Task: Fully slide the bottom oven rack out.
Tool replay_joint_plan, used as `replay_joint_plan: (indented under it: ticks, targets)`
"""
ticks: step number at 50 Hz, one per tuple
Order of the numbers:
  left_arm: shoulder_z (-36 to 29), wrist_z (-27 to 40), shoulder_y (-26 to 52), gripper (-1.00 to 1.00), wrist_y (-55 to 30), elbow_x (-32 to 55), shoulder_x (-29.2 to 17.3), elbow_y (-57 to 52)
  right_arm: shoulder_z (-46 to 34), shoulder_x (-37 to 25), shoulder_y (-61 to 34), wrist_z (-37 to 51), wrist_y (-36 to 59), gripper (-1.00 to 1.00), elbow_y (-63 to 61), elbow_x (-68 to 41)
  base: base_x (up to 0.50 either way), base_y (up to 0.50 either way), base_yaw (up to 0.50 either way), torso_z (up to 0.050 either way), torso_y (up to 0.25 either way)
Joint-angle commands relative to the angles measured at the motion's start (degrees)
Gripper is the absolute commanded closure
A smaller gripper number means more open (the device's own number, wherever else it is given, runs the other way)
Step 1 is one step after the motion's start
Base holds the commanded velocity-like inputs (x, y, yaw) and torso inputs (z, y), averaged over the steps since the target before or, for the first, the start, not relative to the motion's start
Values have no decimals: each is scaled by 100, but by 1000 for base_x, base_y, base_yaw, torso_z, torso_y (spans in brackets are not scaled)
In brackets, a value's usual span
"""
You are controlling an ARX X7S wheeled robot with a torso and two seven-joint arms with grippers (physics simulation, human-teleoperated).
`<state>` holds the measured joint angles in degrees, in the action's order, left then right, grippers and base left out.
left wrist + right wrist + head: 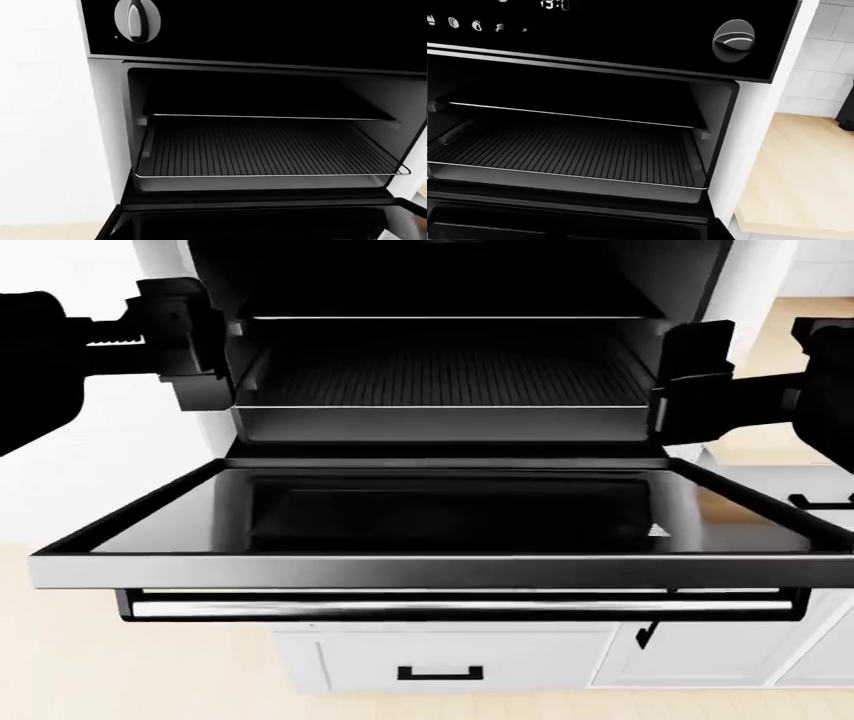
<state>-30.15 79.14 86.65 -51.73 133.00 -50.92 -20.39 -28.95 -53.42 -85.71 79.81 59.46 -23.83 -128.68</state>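
Note:
The oven stands open. The bottom oven rack [447,375], dark parallel wires with a grey front rail, sits inside the cavity and spans its width. It also shows in the left wrist view [267,150] and the right wrist view [567,147]. My left gripper [200,345] hangs beside the cavity's left edge at rack height. My right gripper [681,380] hangs beside the right edge. Neither touches the rack. Their jaws are black against black and do not show in the wrist views, so I cannot tell their state.
The glossy black door [441,510] lies folded down flat below the cavity, with its steel bar handle [454,607] nearest me. A second rack shows as a thin bright edge [267,117] above. A wooden counter [800,180] lies to the right. White cabinet drawers [441,672] sit below.

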Motion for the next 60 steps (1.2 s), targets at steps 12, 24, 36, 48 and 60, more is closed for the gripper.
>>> replay_joint_plan:
  ticks: [12,24,36,48,60]
  targets:
    - [-143,-9,117,-100,8,-22,38,48,-65,-124,3,-44,-79,-100,-47,-39,500,-1,0,0,1]
    - [-198,0,155,-100,39,-19,19,40,-64,-216,205,-128,-152,-100,-122,72,500,-1,0,0,1]
    - [-234,-31,106,-100,81,-38,-22,12,-55,-268,478,-230,-293,-100,-172,185,355,0,0,0,2]
    - [-365,29,54,-100,134,37,-14,8,-160,-298,594,-296,-295,-100,-162,65,66,0,0,0,1]
    - [-654,12,61,-100,57,192,126,317,-428,-69,384,-197,-281,-100,229,-62,0,0,0,0,0]
